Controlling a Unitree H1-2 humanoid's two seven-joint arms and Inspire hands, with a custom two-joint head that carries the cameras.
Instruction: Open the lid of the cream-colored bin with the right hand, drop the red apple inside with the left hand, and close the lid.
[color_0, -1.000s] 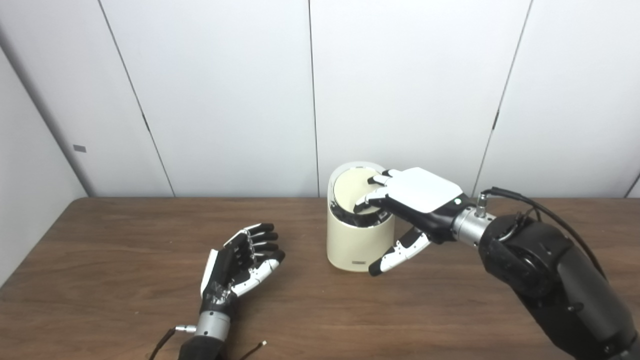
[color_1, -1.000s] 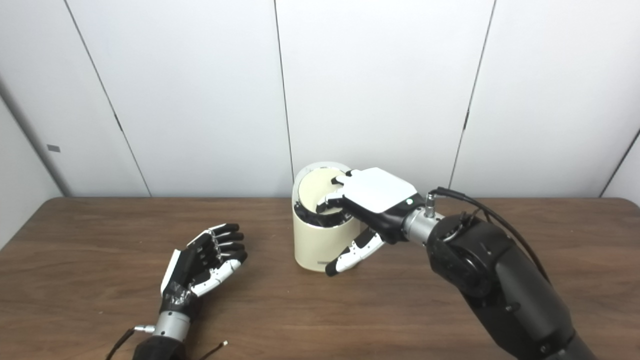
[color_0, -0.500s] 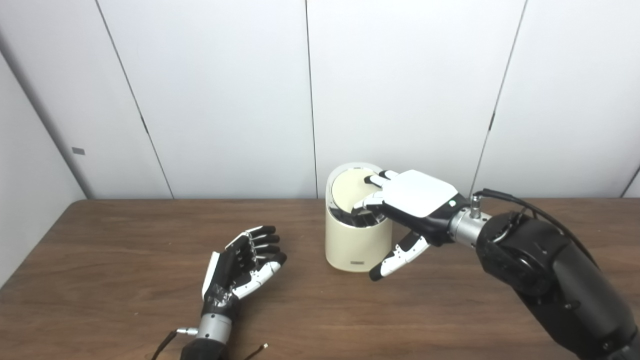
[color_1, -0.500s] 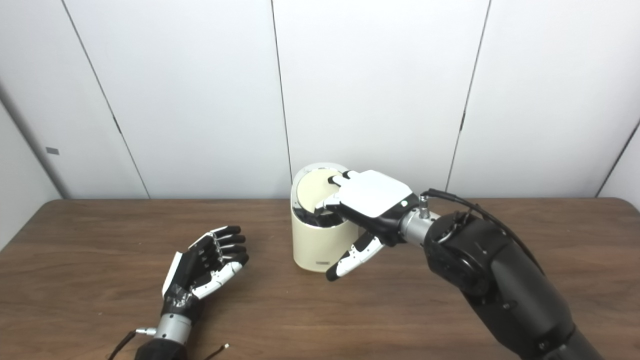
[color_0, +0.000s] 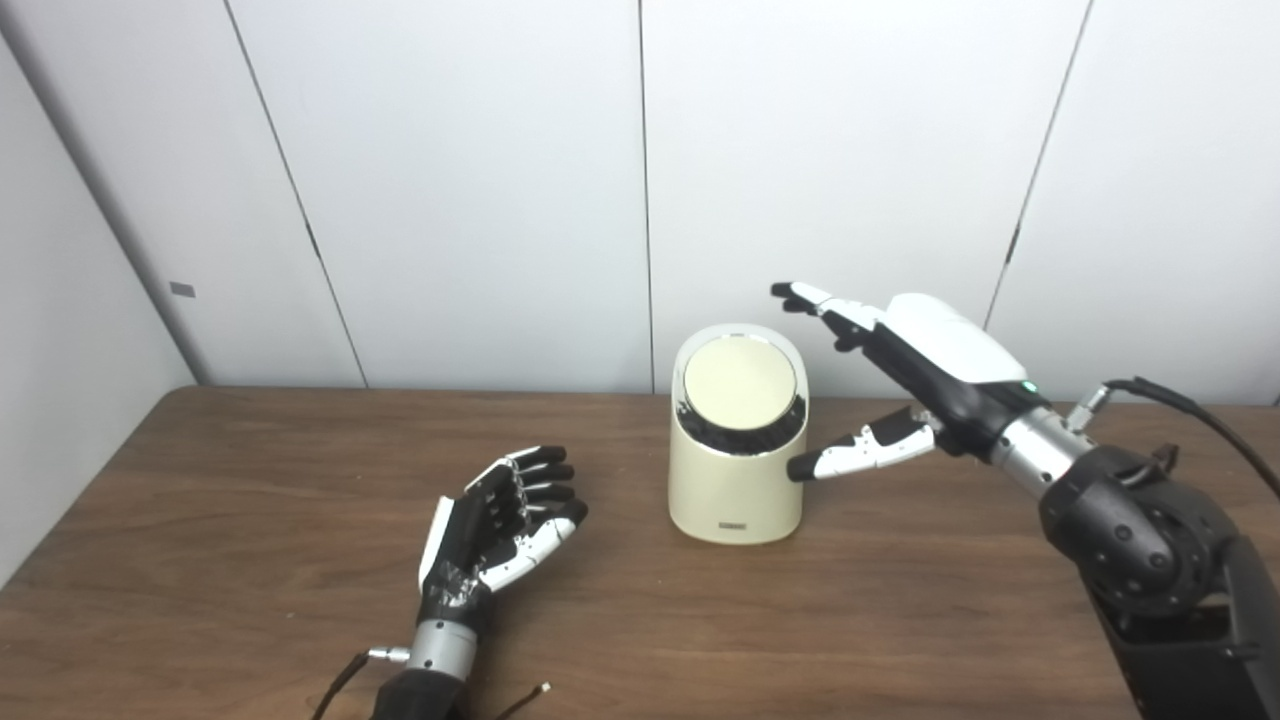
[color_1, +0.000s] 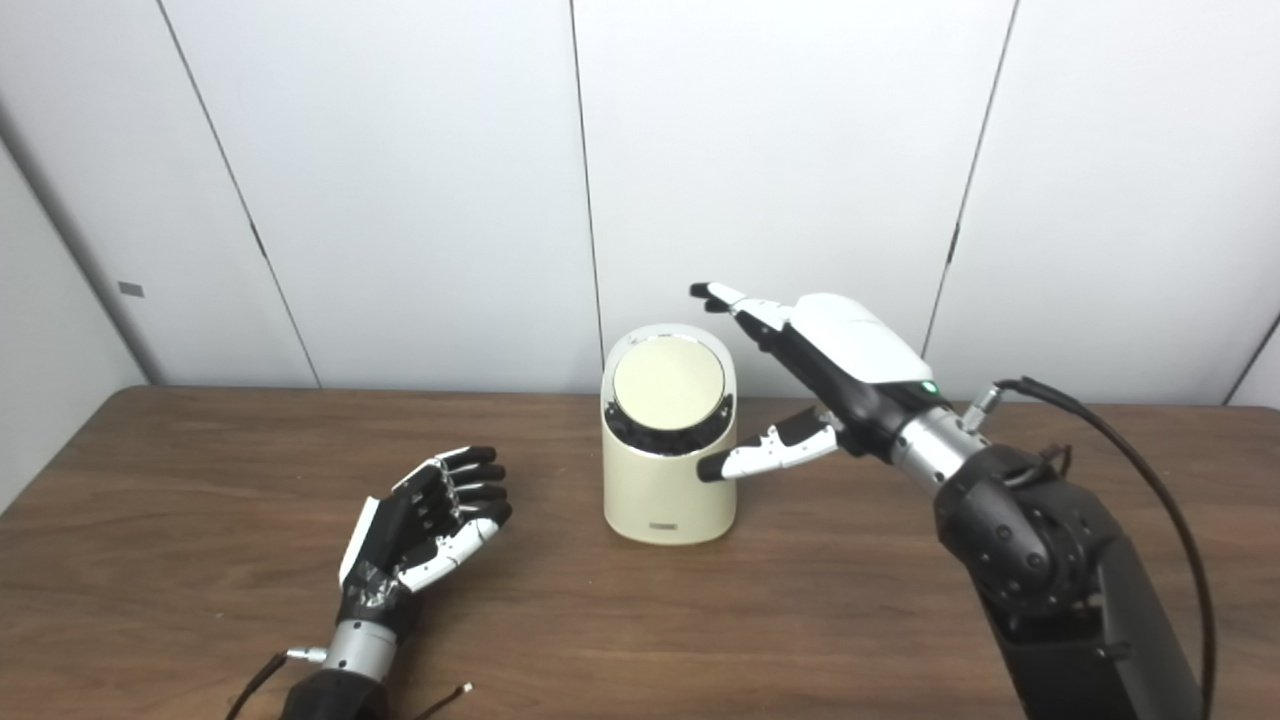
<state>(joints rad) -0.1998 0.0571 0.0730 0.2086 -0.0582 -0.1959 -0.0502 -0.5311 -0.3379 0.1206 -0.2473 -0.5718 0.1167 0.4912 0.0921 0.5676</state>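
Mid-table, far side: cream bin (color_0: 737, 470), lid (color_0: 740, 381) shut. R hand (color_0: 925, 365) spread open w/ nothing held, raised just right of bin. L hand (color_0: 495, 525) half-curled, palm inward, near-left above table (color_0: 250, 520)

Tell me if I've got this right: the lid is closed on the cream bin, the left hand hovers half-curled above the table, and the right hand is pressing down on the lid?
Not quite. The right hand is not pressing on the lid; the left eye view shows it raised, open, off to the bin's right, touching nothing. The rest holds: the lid is closed and the left hand hovers half-curled above the table.
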